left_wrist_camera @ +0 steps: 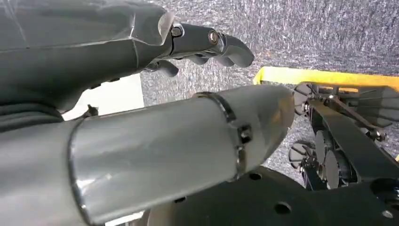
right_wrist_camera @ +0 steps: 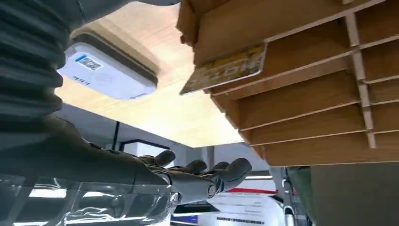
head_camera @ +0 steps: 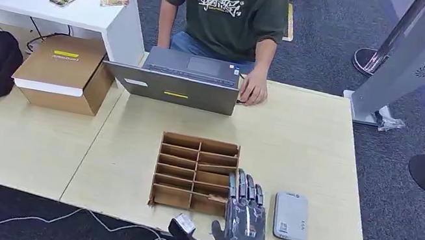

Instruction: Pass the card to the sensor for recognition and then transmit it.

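The right hand hovers at the near edge of the table, fingers spread and holding nothing, poised between the wooden slotted rack and the grey sensor pad. In the right wrist view a yellowish card pokes out of one slot on the rack's right side, toward the near end; from overhead it shows as a thin sliver by the fingertips. It looks as if the hand is just short of the card, though I cannot tell whether a fingertip already brushes it.

The left hand hangs low over the grey carpet with its fingers open and nearly straight, nothing in it.

To my eye this is the very first step — reaching for the card — with the reading at the sensor and the handing over not yet begun. The next move calls for a careful pinch on the card's exposed edge, drawing it out along the slot so it doesn't jam or tip the rack, then a short carry sideways to lay it over the sensor. Across the table a person sits behind a laptop — likely whoever receives it.
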Motion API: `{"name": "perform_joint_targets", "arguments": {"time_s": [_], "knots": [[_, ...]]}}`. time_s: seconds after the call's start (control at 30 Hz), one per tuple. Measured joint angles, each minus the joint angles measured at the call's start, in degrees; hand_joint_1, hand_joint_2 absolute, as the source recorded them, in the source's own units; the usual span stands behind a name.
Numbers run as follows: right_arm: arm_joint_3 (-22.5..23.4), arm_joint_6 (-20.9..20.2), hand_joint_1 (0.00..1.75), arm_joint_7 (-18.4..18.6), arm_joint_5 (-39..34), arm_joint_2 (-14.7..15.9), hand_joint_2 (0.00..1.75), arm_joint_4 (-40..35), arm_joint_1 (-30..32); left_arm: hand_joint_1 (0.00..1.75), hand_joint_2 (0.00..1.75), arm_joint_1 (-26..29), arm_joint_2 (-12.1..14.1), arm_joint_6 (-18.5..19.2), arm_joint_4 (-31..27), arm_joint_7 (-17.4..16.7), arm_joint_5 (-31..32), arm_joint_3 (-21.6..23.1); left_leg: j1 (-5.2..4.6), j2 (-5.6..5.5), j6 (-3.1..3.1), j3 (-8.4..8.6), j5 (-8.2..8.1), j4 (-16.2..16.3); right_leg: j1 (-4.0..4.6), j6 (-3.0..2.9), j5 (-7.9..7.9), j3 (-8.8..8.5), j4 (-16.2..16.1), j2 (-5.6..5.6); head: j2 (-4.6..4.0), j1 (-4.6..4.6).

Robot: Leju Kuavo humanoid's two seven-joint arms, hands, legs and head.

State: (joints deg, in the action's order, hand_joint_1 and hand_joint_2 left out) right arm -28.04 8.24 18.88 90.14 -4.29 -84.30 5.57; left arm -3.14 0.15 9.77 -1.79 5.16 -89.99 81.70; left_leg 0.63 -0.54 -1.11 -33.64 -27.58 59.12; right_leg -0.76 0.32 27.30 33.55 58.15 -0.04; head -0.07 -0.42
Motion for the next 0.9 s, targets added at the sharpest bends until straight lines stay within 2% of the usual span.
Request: {"name": "perform_joint_targets", "arguments": {"time_s": [0.1, 0.5, 0.73, 0.9], "knots": [[0.7, 0.6, 0.00, -1.0, 0.0, -0.8, 1.75, 1.4, -0.9, 0.00, 0.00, 0.0, -0.1, 0.2, 0.0, 0.0, 0.0, -0.5, 0.00, -0.01, -0.01, 0.00, 0.01, 0.0, 0.00, 0.00, 0.00, 0.00, 0.0, -0.02, 0.00, 0.00], [1.7, 1.0, 0.00, -0.3, 0.0, -1.4, 1.75, 3.3, -1.3, 0.00, 0.00, 0.1, -0.1, 0.6, 0.0, 0.0, 0.0, -0.8, 0.00, -0.01, -0.01, 0.00, 0.01, 0.0, 0.00, 0.00, 0.00, 0.00, 0.0, -0.01, 0.00, 0.00], [1.2, 1.0, 0.00, 3.7, 0.0, -1.0, 1.75, 3.3, -1.0, 0.00, 0.00, 0.4, 0.1, 1.0, 0.0, 0.0, 0.0, -0.8, 0.00, 0.00, -0.01, 0.00, 0.01, 0.0, 0.00, 0.00, 0.00, 0.00, 0.0, 0.00, 0.00, 0.00], [0.4, 1.3, 0.00, 3.9, 0.0, -0.1, 1.75, 2.5, -1.1, 0.00, 0.00, 0.4, 0.1, 1.1, 0.0, 0.0, 0.0, -0.8, 0.00, 0.00, -0.01, 0.00, 0.01, 0.0, 0.00, 0.00, 0.00, 0.00, 0.0, 0.00, 0.00, 0.00]]}}
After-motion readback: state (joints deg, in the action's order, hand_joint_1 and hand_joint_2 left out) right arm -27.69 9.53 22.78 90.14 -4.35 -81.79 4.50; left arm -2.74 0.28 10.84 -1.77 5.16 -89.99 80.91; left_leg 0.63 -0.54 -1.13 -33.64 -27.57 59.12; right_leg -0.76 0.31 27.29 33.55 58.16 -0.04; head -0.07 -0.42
